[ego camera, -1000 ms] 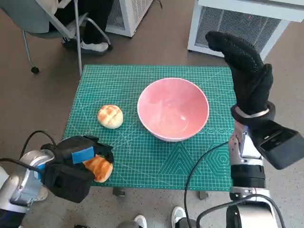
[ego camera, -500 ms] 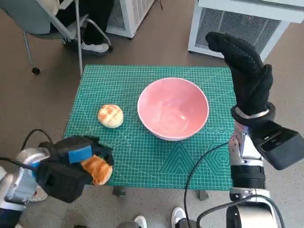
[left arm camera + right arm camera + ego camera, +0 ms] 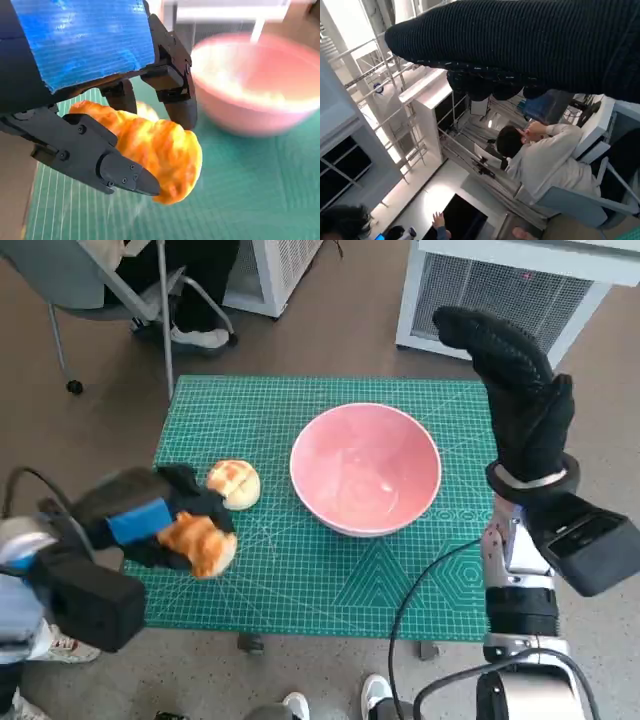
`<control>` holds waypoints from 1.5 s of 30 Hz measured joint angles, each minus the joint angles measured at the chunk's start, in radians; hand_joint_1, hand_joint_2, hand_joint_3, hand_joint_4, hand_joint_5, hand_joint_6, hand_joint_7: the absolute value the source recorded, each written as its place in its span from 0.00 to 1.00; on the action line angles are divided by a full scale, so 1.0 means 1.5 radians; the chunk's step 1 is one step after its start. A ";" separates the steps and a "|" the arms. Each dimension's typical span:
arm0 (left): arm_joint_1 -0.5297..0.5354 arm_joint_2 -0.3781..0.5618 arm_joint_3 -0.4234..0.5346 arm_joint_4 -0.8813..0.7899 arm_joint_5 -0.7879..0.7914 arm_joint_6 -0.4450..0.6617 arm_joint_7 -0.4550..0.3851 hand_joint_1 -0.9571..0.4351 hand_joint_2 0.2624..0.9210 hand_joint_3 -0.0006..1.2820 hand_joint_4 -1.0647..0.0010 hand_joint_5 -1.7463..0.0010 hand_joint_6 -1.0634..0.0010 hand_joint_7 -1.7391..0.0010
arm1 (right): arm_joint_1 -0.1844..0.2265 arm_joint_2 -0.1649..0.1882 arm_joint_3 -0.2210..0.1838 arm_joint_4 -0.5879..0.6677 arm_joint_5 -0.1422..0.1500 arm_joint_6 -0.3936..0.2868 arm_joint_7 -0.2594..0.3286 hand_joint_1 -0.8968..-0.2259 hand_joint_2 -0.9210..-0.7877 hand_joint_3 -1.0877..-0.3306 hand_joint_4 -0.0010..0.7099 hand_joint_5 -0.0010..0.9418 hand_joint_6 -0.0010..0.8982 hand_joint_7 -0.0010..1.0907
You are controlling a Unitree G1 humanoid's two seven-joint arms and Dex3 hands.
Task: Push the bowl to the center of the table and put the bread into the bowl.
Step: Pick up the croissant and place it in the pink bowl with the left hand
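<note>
Left hand [image 3: 160, 525] clamped on golden-brown bread piece [image 3: 200, 544], just beside round scored bun [image 3: 233, 484], both left of pink round bowl [image 3: 365, 468]. Right hand [image 3: 515, 390], raised right of bowl, holds nothing, fingers extended.

We find no legible text, label, brand or number in any view. The green mat [image 3: 300, 570] carries printed grid lines and a row of small marks along one edge, too small for us to read.
</note>
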 measured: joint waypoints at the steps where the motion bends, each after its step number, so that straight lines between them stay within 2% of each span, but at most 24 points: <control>1: -0.006 -0.001 0.003 -0.004 -0.003 0.003 0.001 0.69 1.00 0.04 0.37 0.40 0.34 0.30 | 0.000 0.000 0.000 0.000 0.000 0.000 0.000 0.52 0.00 0.34 0.28 0.08 0.00 0.47; 8: -0.065 -0.021 0.006 -0.012 -0.023 0.031 0.008 0.69 1.00 0.03 0.37 0.40 0.34 0.30 | 0.000 0.000 0.000 0.000 -0.002 -0.002 -0.003 0.52 0.00 0.34 0.28 0.09 0.00 0.46; 16: -0.185 -0.074 -0.044 0.026 -0.005 0.033 0.022 0.69 1.00 0.03 0.36 0.37 0.34 0.32 | -0.001 0.001 0.002 0.005 -0.003 -0.009 -0.007 0.52 0.00 0.35 0.28 0.09 0.00 0.46; 23: -0.313 -0.147 -0.122 0.151 0.054 0.009 0.038 0.69 0.96 0.06 0.39 0.24 0.26 0.50 | -0.001 0.001 0.003 0.013 -0.003 -0.014 -0.007 0.52 0.00 0.35 0.27 0.10 0.00 0.45; 25: -0.345 -0.168 -0.144 0.198 0.070 0.000 0.044 0.69 0.95 0.06 0.36 0.25 0.27 0.49 | 0.000 0.000 0.004 0.013 -0.002 -0.015 -0.007 0.52 0.00 0.35 0.27 0.10 0.00 0.45; 29: -0.405 -0.217 -0.185 0.296 0.110 -0.007 0.062 0.69 0.93 0.07 0.29 0.35 0.33 0.39 | 0.000 0.000 0.006 0.011 -0.001 -0.015 -0.007 0.53 0.00 0.35 0.27 0.10 0.00 0.45; 32: -0.439 -0.250 -0.207 0.363 0.134 -0.013 0.080 0.69 0.96 0.06 0.34 0.41 0.34 0.31 | 0.002 0.000 0.006 0.007 -0.001 -0.014 -0.007 0.53 0.00 0.34 0.27 0.11 0.00 0.45; 33: -0.448 -0.258 -0.214 0.382 0.139 -0.015 0.085 0.69 0.98 0.07 0.37 0.38 0.36 0.31 | 0.002 0.000 0.007 0.005 -0.001 -0.014 -0.007 0.53 0.00 0.34 0.27 0.11 0.00 0.46; 35: -0.461 -0.274 -0.223 0.414 0.151 -0.019 0.096 0.69 0.98 0.07 0.39 0.39 0.36 0.28 | 0.003 -0.001 0.006 0.001 -0.001 -0.014 -0.007 0.53 0.00 0.34 0.26 0.11 0.00 0.46; 37: -0.477 -0.293 -0.233 0.455 0.161 -0.022 0.110 0.69 0.97 0.06 0.33 0.41 0.36 0.29 | 0.005 -0.001 0.007 -0.003 -0.001 -0.014 -0.007 0.53 0.00 0.33 0.26 0.11 0.00 0.45; 41: -0.495 -0.316 -0.245 0.512 0.172 -0.027 0.131 0.69 0.96 0.05 0.29 0.37 0.35 0.37 | 0.007 -0.001 0.007 -0.011 -0.003 -0.014 -0.011 0.53 0.00 0.32 0.25 0.11 0.00 0.45; 43: -0.501 -0.324 -0.250 0.533 0.180 -0.028 0.141 0.69 0.97 0.04 0.32 0.34 0.35 0.38 | 0.008 -0.001 0.007 -0.015 -0.007 -0.014 -0.014 0.53 0.00 0.32 0.25 0.12 0.00 0.45; 45: -0.506 -0.333 -0.254 0.555 0.184 -0.028 0.150 0.69 0.99 0.07 0.39 0.32 0.39 0.33 | 0.010 -0.001 0.007 -0.019 -0.014 -0.014 -0.019 0.53 0.00 0.32 0.25 0.12 0.00 0.45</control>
